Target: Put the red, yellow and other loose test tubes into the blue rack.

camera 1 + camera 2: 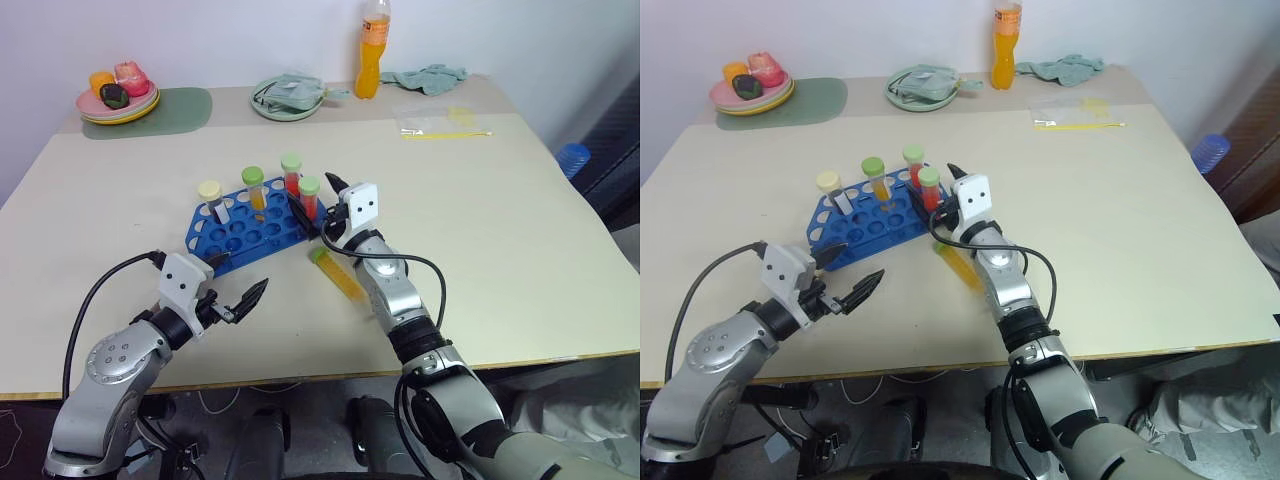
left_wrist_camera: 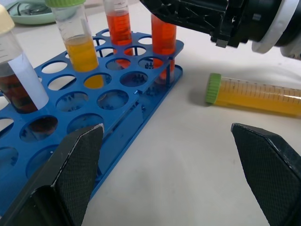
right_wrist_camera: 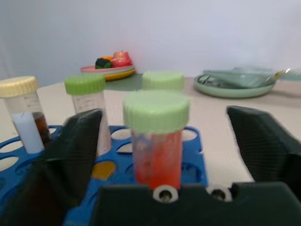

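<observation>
hands both open; right hand (image 1: 334, 203) flanks red tube (image 1: 309, 197) in rack (image 1: 236, 236).

table (image 1: 500, 230) bearing | blue rack (image 1: 245, 232) sitting centre | yellow tube (image 1: 338, 274) lying at its 4 o'clock | plates (image 1: 118, 104) sitting at 11 | bottle (image 1: 371, 50) standing at 1

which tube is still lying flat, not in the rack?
The yellow-filled tube with the green cap, lying on its side on the table just right of the blue rack. The other four tubes stand upright in the rack's holes.
</observation>
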### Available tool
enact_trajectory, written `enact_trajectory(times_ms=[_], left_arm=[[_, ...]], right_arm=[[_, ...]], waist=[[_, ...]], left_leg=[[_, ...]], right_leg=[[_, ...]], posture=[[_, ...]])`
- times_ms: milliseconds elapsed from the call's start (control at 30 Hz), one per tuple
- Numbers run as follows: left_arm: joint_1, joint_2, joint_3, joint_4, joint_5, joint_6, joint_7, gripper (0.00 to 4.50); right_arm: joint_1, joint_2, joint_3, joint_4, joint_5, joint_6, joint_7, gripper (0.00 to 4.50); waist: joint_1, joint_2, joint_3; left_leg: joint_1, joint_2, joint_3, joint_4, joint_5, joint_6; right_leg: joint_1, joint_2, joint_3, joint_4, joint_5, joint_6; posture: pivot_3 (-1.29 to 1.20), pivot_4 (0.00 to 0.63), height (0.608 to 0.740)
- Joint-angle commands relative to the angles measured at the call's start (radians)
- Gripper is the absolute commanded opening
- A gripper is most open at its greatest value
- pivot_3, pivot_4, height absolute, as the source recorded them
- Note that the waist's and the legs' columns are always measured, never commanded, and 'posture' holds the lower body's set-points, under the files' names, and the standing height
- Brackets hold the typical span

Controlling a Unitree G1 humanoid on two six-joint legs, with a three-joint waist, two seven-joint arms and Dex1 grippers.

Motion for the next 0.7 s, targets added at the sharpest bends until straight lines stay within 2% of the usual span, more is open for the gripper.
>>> enact_trajectory(times_ms=[33,100,200,333,400,467,533,700], left_arm=[[0.010,0.005,0.025,-0.050,-0.017,0.002,0.004,4.50],[0.018,0.002,0.024,-0.052,-0.019,0.003,0.004,4.50],[0.015,-0.003,0.011,-0.043,-0.021,0.003,0.002,4.50],[-0.003,-0.004,-0.006,-0.023,-0.021,0.003,-0.011,4.50],[-0.011,0.000,-0.013,-0.010,-0.020,0.000,-0.026,4.50],[-0.011,0.023,-0.027,0.016,-0.001,-0.014,-0.060,4.50],[-0.014,0.041,-0.039,0.042,0.017,-0.029,-0.084,4.50],[0.020,0.059,-0.029,0.035,-0.002,-0.033,-0.124,4.50]], right_arm=[[0.055,-0.108,-0.008,-0.304,0.058,0.233,0.087,4.42],[0.101,-0.189,-0.005,-0.463,0.122,0.403,0.159,4.42],[0.144,-0.359,-0.033,-0.686,0.267,0.788,0.231,4.42],[0.086,-0.525,-0.035,-0.843,0.404,1.233,0.255,4.42],[0.020,-0.573,0.008,-0.888,0.414,1.411,0.231,4.42],[-0.105,-0.517,-0.011,-0.856,0.460,1.672,0.183,4.42],[-0.192,-0.487,-0.001,-0.779,0.544,1.763,0.114,4.42],[-0.293,-0.490,0.084,-0.579,0.791,1.763,-0.141,4.42]], waist=[[0.006,0.000,0.000],[0.008,0.000,0.000],[0.006,0.000,0.000],[-0.002,0.000,0.000],[-0.003,0.001,0.001],[-0.006,0.001,0.001],[-0.004,0.002,0.000],[0.007,0.000,0.000]], left_leg=[[0.000,0.000,0.000,0.000,0.000,0.000],[-0.001,-0.001,0.000,0.000,0.000,0.000],[0.000,-0.001,-0.001,0.000,0.000,0.000],[0.000,0.000,-0.001,0.000,0.000,0.000],[0.000,0.000,0.000,0.000,0.000,0.000],[0.001,0.000,0.000,0.000,0.000,0.000],[0.001,0.000,0.000,0.000,0.000,0.000],[-0.002,-0.001,0.000,0.000,0.000,0.000]], right_leg=[[0.000,0.000,0.000,0.000,0.000,0.000],[0.000,-0.001,0.000,-0.001,0.000,0.000],[0.000,-0.001,0.000,-0.001,0.000,0.000],[0.001,0.000,0.000,0.000,0.000,0.000],[0.001,0.001,0.000,0.000,0.000,0.000],[0.000,0.001,0.000,0.000,0.000,-0.001],[0.000,0.002,0.000,0.001,0.000,-0.001],[0.000,-0.001,-0.001,-0.002,0.000,-0.001]], posture=[[0.00,0.150,0.740],[0.00,0.150,0.740],[0.00,0.150,0.740],[0.00,0.150,0.740],[0.00,0.150,0.740],[0.00,0.150,0.740],[0.00,0.150,0.740],[0.00,0.150,0.740]])
